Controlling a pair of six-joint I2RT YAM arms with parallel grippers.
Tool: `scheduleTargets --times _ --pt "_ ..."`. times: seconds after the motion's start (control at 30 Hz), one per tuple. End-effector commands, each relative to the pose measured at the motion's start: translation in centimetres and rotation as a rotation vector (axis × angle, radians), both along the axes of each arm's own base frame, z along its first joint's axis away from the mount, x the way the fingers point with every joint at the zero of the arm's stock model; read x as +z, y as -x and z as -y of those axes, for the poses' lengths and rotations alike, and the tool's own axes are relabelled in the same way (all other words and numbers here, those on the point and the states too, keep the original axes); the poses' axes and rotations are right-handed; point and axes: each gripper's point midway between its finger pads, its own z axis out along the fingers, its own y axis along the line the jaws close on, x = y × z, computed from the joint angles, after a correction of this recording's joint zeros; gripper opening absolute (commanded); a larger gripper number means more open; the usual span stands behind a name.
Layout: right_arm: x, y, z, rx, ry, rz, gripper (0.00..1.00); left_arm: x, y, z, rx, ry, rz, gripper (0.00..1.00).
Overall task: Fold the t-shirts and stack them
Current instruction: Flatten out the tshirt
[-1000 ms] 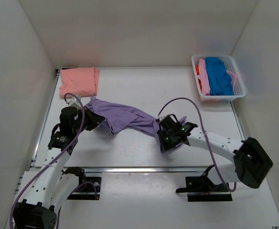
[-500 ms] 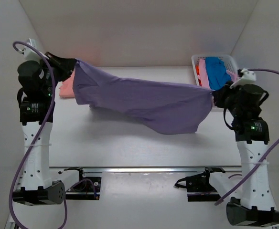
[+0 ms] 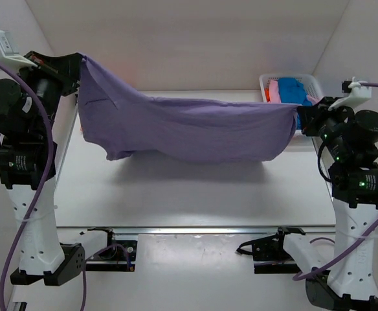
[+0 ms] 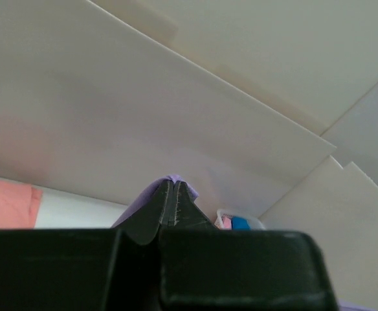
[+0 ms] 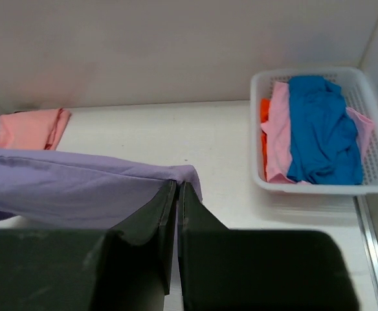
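The left gripper (image 3: 79,63), high in the upper left, is pinched tight on one corner of the lavender t-shirt (image 3: 189,129). At the right, the right gripper (image 3: 300,119) is clamped on the opposite corner. The cloth hangs stretched between them above the table (image 3: 195,194). At the far left a salmon t-shirt (image 5: 30,127) lies flat. At upper right, the white basket (image 5: 318,186) holds a blue t-shirt (image 5: 322,126) and a pink t-shirt (image 5: 276,129).

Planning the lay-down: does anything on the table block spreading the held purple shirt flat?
Nothing visible does. The purple shirt hangs over bare table; the salmon shirt lies far left, the basket far right.
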Motion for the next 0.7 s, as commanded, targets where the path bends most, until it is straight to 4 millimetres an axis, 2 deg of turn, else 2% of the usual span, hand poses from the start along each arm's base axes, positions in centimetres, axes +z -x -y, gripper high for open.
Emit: scheduleTargets --times 0.0,0.03,0.07,0.1,0.13,0.17,0.2,0.23,0.27,0.3,0.33,0.37,0.4,0.43,0.5,0.53,0.57,0.6,0.63,0.67 --pt "0.3 -2.0 -2.5 0.134 0.028 -0.016 0.0 -2.2 -2.5 0.4 -0.036 -0.027 -0.079 0.0" --pt "-0.1 -2.4 -2.7 0.137 0.043 -0.046 0.0 -4.0 -3.8 0.8 -0.063 -0.029 -0.131 0.0" --pt "-1.6 -3.5 -3.8 0.171 0.048 -0.098 0.0 -5.3 -4.9 1.2 -0.09 -0.022 -0.158 0.0" --pt "-2.8 -4.7 -4.9 0.2 0.071 -0.141 0.0 -5.8 -5.4 1.4 -0.106 -0.02 -0.164 0.0" --pt "-3.5 -5.3 -5.0 0.196 0.087 -0.166 0.0 -7.7 -6.8 1.7 -0.126 -0.014 -0.211 0.0" --pt "-4.9 -6.2 -6.0 0.226 0.102 -0.21 0.0 -9.3 -8.0 2.2 -0.154 -0.022 -0.245 0.0" --pt "-6.4 -7.6 -6.8 0.249 0.112 -0.255 0.0 -10.0 -8.8 2.3 -0.162 -0.014 -0.262 0.0" --pt "-6.9 -8.2 -6.6 0.24 0.123 -0.268 0.0 -11.9 -10.0 2.7 -0.186 -0.018 -0.306 0.0" --pt "-8.3 -9.4 -7.5 0.254 0.132 -0.301 0.0 -13.6 -11.2 3.0 -0.203 -0.018 -0.349 0.0" --pt "-8.9 -10.7 -7.8 0.253 0.145 -0.304 0.0 -14.1 -11.8 3.0 -0.209 -0.024 -0.352 0.0" --pt "-8.7 -11.6 -8.0 0.241 0.155 -0.284 0.0 -15.4 -13.3 3.1 -0.217 -0.031 -0.378 0.0" --pt "-9.3 -12.9 -7.8 0.232 0.154 -0.297 0.0 -16.0 -14.3 3.2 -0.219 -0.035 -0.389 0.0" --pt "-8.5 -14.3 -7.7 0.218 0.155 -0.273 0.0 -16.0 -15.4 3.1 -0.219 -0.045 -0.389 0.0" --pt "-8.1 -15.0 -7.2 0.193 0.147 -0.272 0.0 -16.0 -16.1 1.9 -0.193 -0.042 -0.393 0.0" --pt "-6.1 -17.0 -7.1 0.172 0.154 -0.231 0.0 -13.1 -16.9 0.9 -0.176 -0.046 -0.342 0.0" --pt "-3.0 -17.1 -6.9 0.156 0.151 -0.167 0.0 -10.4 -17.0 0.8 -0.166 -0.059 -0.283 0.0" --pt "0.5 -17.0 -6.8 0.138 0.155 -0.089 0.0 -7.3 -16.6 -0.3 -0.112 -0.069 -0.214 0.0" --pt "1.8 -17.0 -7.0 0.14 0.145 -0.06 0.0 -5.0 -15.7 -0.8 -0.053 -0.07 -0.16 0.0" --pt "5.5 -16.4 -6.7 0.141 0.131 0.02 0.0 -1.8 -14.4 -1.2 -0.018 -0.082 -0.076 0.0" --pt "8.2 -15.7 -7.2 0.167 0.109 0.074 0.0 0.6 -12.7 -1.4 -0.001 -0.071 -0.01 0.0"
